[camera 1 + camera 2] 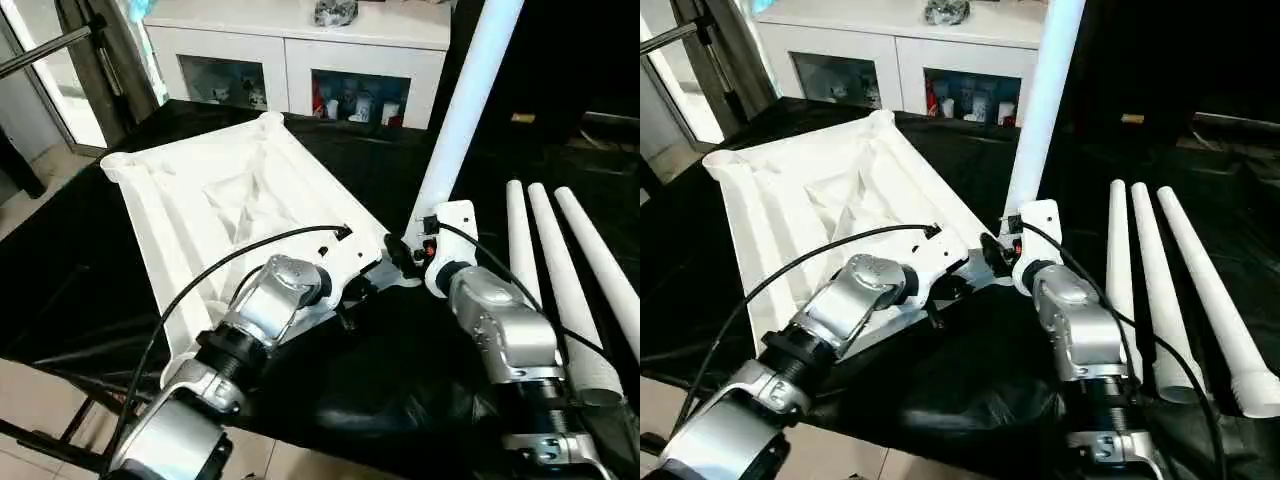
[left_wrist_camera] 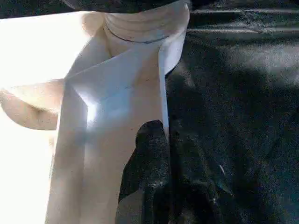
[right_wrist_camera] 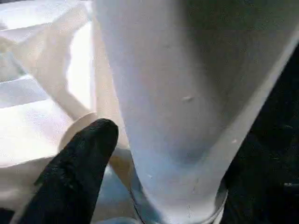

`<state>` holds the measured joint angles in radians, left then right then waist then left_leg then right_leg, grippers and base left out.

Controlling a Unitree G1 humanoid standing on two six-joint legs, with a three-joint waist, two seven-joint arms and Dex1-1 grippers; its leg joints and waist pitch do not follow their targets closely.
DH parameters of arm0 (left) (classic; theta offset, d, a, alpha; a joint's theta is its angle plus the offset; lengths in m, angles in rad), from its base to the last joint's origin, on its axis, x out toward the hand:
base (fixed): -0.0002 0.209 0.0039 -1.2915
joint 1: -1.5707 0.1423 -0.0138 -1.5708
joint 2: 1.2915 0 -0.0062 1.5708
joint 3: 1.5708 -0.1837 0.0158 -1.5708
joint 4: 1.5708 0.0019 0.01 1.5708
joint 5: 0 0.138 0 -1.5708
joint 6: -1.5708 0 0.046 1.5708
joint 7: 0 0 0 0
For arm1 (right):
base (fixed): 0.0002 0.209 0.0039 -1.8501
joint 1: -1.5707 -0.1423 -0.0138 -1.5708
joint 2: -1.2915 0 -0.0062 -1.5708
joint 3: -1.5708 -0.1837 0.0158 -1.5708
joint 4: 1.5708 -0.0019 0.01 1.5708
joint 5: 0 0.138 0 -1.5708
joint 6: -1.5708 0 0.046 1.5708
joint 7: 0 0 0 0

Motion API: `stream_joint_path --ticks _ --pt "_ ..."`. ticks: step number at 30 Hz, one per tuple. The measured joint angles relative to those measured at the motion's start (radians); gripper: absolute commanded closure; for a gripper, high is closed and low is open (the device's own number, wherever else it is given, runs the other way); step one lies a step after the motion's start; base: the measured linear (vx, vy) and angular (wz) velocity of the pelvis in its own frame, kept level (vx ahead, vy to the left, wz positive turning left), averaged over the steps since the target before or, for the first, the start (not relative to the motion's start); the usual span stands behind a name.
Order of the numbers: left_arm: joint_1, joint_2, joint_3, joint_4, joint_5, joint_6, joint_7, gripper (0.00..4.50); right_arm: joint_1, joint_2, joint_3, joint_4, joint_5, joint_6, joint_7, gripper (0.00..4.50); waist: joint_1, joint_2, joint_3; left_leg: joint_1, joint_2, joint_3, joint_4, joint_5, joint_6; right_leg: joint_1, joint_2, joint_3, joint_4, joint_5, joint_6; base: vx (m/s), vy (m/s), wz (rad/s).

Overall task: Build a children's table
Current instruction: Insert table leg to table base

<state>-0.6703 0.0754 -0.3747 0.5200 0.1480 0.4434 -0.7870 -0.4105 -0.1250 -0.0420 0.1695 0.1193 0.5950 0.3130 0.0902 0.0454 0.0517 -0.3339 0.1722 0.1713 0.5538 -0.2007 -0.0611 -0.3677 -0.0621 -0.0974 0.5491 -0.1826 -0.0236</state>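
First leg standing in the tabletop's near corner

The tabletop (image 1: 215,215) lies ribs-up on the black bench; the left gripper (image 2: 156,154) is clenched on its near edge rib, while the right gripper (image 1: 420,250) sits spread beside the upright leg (image 1: 465,110). Three legs (image 1: 570,270) wait at the bench's right edge: light, stiff, probably slick, best gripped low.

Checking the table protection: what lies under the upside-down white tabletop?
The tabletop rests ribbed side up on a black cloth that spreads past every edge. What the cloth covers beneath the top cannot be seen.
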Motion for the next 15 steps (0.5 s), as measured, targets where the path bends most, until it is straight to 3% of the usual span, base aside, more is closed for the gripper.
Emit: stream_joint_path --ticks 2,8,15 --pt "0.011 0.026 -0.007 -0.029 -0.007 -0.020 -0.040 4.50 0.029 -0.036 0.012 -0.003 0.014 0.025 0.056 0.33 0.005 0.003 0.002 -0.004 0.000 0.001 0.000 0.000 0.000 -0.004 0.000 0.001 0.005 0.005 -0.002 0.000 0.000 0.00" --pt "0.017 0.074 -0.005 -0.068 -0.037 -0.071 -0.119 4.50 0.047 -0.173 0.051 -0.078 0.045 0.051 0.236 0.22 0.029 0.009 0.000 -0.038 0.002 -0.003 0.018 0.003 0.010 -0.041 0.000 0.003 0.041 -0.009 -0.010 0.000 0.000 0.00" --pt "0.045 0.121 -0.014 -0.077 -0.053 -0.157 -0.203 4.50 0.093 -0.273 0.082 -0.101 0.068 0.034 0.376 0.22 0.055 0.012 0.001 -0.045 0.007 -0.005 0.033 0.002 0.012 -0.046 0.001 0.002 0.053 -0.014 -0.012 0.000 0.000 0.00"
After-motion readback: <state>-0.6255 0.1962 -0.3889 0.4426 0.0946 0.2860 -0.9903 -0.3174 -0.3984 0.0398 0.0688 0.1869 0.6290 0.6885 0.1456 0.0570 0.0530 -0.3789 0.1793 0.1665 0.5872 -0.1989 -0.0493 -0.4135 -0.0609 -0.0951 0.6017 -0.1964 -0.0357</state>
